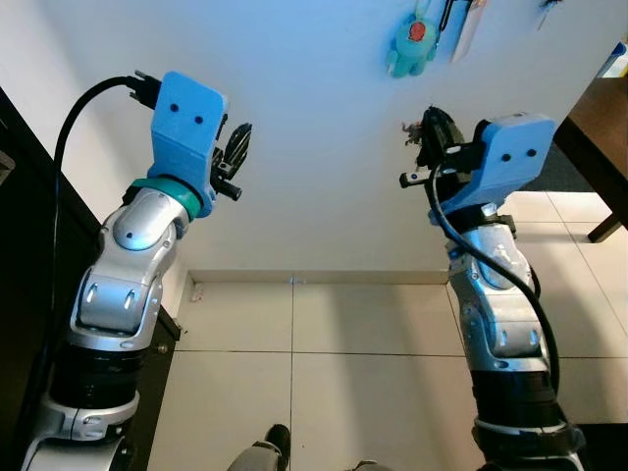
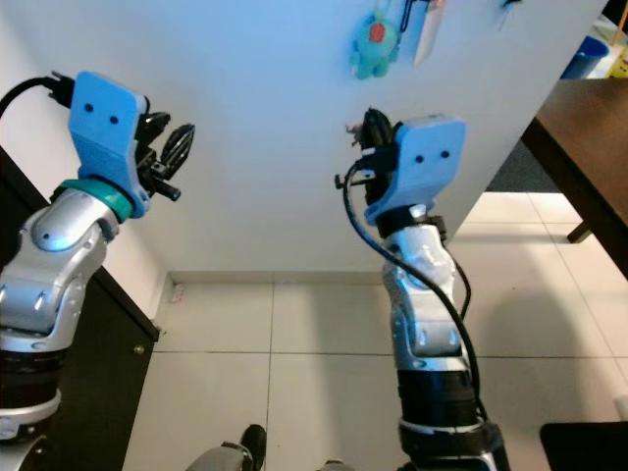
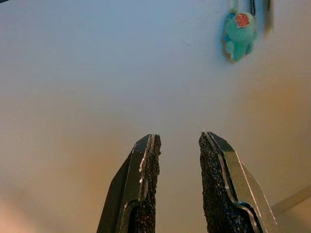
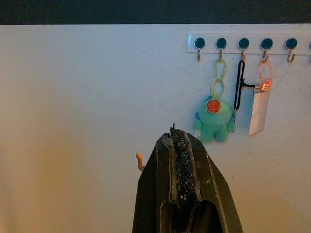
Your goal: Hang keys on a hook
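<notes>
My left tool (image 1: 238, 147) and right tool (image 1: 424, 132) are facing the wall (image 1: 314, 177); the plush keychain (image 4: 214, 119) is hanging from the hook rack (image 4: 243, 43) above.

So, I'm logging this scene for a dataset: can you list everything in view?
Hook rack: one white strip, dark round knobs, high on the wall.
Plush toy: one, teal with a red patch, hanging from a hook by pale green links.
Black strap: one, on the next hook.
White tag: one, on an orange ring.
Wall: white.
Floor: pale tiles.
Cabinet: dark, at the robot's left.
Table: dark wood, at its right.
Left gripper: black fingers apart, raised toward the wall.
Right gripper: fingers together, something small and orange beside them.
</notes>
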